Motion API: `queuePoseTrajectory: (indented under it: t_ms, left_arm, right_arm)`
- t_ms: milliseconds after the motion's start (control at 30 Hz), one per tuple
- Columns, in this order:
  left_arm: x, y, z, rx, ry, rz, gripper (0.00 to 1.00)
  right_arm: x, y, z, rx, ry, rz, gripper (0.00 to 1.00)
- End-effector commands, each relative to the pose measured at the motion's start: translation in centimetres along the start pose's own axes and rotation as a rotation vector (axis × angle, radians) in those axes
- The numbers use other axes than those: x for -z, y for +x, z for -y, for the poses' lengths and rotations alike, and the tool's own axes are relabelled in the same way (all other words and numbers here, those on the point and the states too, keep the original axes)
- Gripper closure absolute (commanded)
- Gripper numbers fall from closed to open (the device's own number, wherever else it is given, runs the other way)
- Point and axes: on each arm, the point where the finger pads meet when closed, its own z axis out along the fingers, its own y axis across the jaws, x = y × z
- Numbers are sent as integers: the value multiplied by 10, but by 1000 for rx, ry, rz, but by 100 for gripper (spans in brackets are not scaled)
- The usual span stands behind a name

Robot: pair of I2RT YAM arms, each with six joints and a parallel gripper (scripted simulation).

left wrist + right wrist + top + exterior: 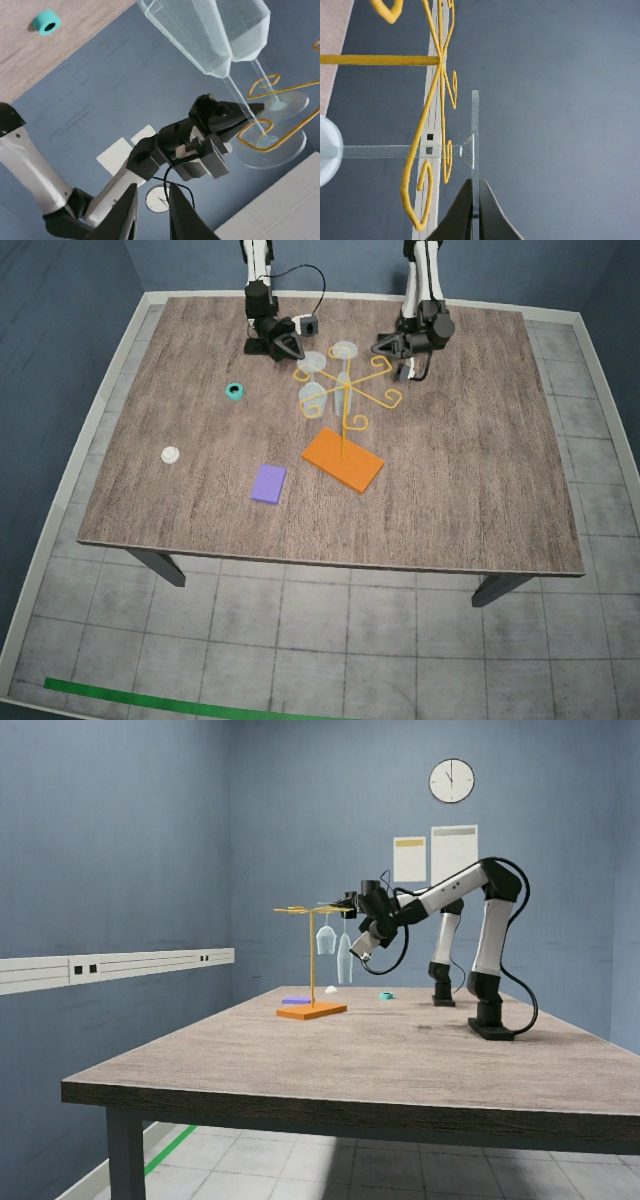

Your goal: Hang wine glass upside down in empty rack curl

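Observation:
The wine glass [312,389] [325,941] [327,150] is upside down in the air beside the yellow wire rack [320,446] [305,1011] [380,60]. My right gripper [301,356] [265,107] [476,188] is shut on the rim of its foot, above the wires. Its stem crosses a wire close to a curl; I cannot tell whether it is inside or touching. The other, narrower glass [338,402] [344,962] [190,35] hangs upside down in the neighbouring curl, about straight. My left gripper [374,349] is slightly open and empty, off to the other side of that glass.
Other curls spread around the post, over the orange base. A purple block [268,483] [296,1000], a teal ring [227,390] [382,997] [42,19] and a white round piece [169,454] [330,989] lie on the table [439,498].

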Motion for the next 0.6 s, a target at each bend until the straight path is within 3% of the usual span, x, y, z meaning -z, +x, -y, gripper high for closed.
queuePoseTrajectory:
  t_ms: [0,567]
  left_arm:
    - [0,-2,-1,-1,0,4,82]
    - [0,-2,-1,-1,0,4,82]
  right_arm:
    - [9,-2,18,20,59,0,100]
    - [14,-1,14,14,56,6,100]
